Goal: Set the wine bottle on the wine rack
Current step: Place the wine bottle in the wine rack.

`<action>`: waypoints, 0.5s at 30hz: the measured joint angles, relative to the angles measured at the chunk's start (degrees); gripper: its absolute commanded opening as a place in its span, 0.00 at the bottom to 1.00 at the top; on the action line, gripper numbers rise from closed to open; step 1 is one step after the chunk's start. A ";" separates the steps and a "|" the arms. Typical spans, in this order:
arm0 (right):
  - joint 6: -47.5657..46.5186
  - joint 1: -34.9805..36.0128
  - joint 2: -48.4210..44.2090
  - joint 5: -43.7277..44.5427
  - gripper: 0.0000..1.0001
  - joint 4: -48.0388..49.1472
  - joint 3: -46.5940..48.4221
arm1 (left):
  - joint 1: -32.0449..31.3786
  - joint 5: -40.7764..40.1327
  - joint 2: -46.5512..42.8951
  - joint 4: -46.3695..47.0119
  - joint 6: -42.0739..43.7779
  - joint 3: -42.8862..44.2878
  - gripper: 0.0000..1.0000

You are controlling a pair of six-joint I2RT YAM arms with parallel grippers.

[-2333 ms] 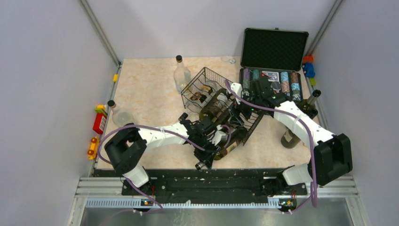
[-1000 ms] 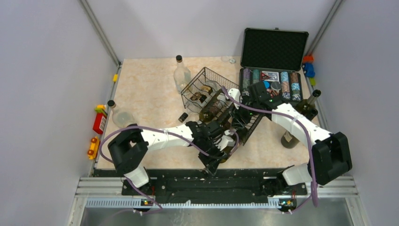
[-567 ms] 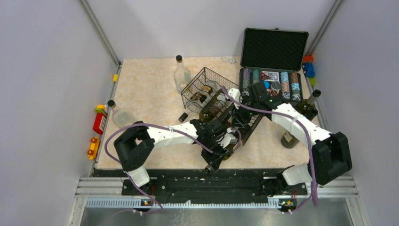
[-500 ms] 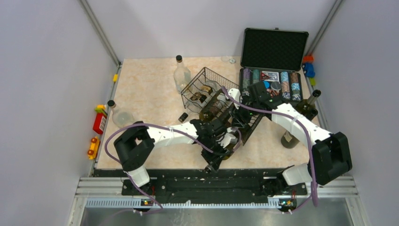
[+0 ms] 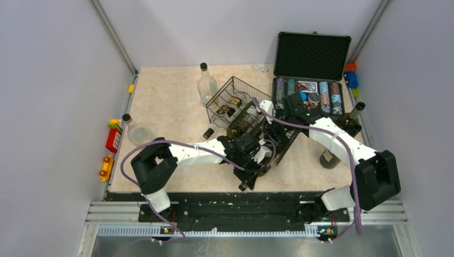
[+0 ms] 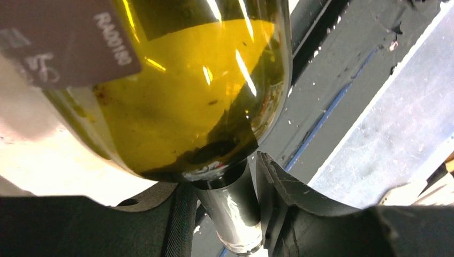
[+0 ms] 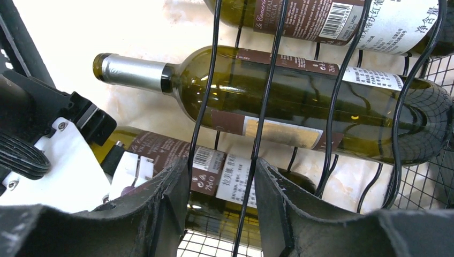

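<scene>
The wine bottle is green glass with a dark label, lying tilted at the near end of the black wire wine rack, neck toward the table's front edge. My left gripper is shut on its neck; in the left wrist view the neck sits between both fingers below the bottle's shoulder. My right gripper is over the rack, closed, with rack wire gripped between its fingers. The held bottle's label shows under the wires. At least three other bottles lie in the rack.
An open black case with poker chips stands at the back right. Two dark bottles stand to the right of the rack. Clear bottles are at the back and left. A small black cap lies left of the rack.
My left gripper has carried the wine bottle to the right, toward the rack's near end, and the neck has swung right. The right gripper has stayed on the rack.
</scene>
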 measured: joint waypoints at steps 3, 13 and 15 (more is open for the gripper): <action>0.57 0.00 0.00 0.22 0.55 0.02 0.04 | -0.04 -1.27 0.00 1.18 -0.94 0.00 0.45; 1.09 -0.92 -0.33 2.82 0.73 -0.09 0.35 | -0.74 -2.62 0.31 2.54 -2.84 0.00 0.45; 1.11 -1.40 -0.42 3.04 0.74 -0.20 0.37 | -0.76 -2.69 0.31 2.91 -2.93 0.00 0.45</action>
